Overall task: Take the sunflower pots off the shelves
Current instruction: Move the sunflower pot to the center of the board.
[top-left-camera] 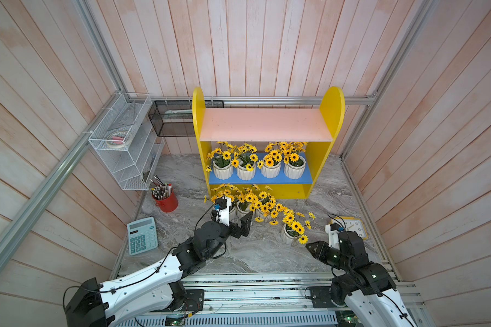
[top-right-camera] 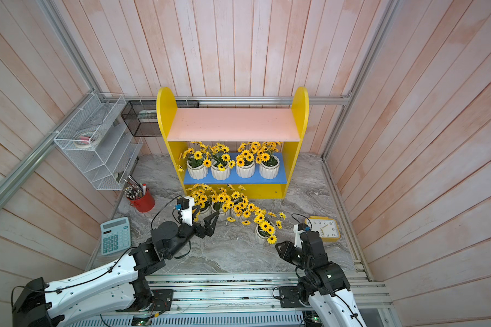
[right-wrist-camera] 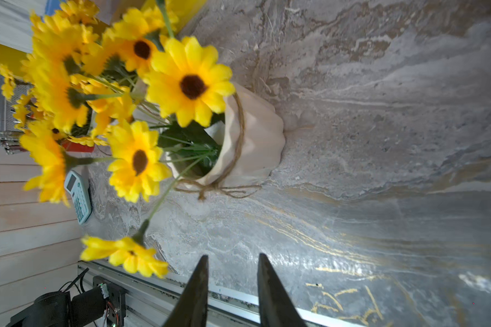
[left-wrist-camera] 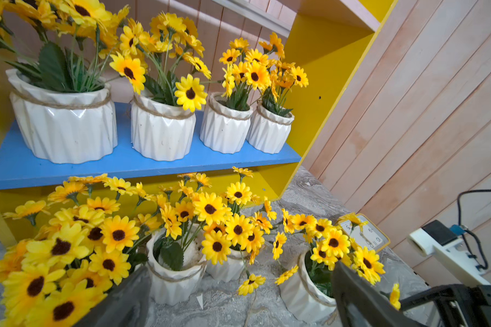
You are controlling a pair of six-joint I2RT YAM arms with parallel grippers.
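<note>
My left jaws are wide open and hold nothing. They are near three sunflower pots (left-wrist-camera: 173, 280) on the worktop (top-left-camera: 261, 254), in front of the shelves (top-left-camera: 267, 124). Four more pots (top-left-camera: 270, 169) stand in a row on the blue board (top-left-camera: 261, 179). One last pot (top-left-camera: 288, 236) stands alone near my right jaws, which are partly open and empty.

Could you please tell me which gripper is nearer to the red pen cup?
Left. The left gripper is at the sunflower pots beside the red pen cup; the right gripper is far across the table, near the clock.
</note>
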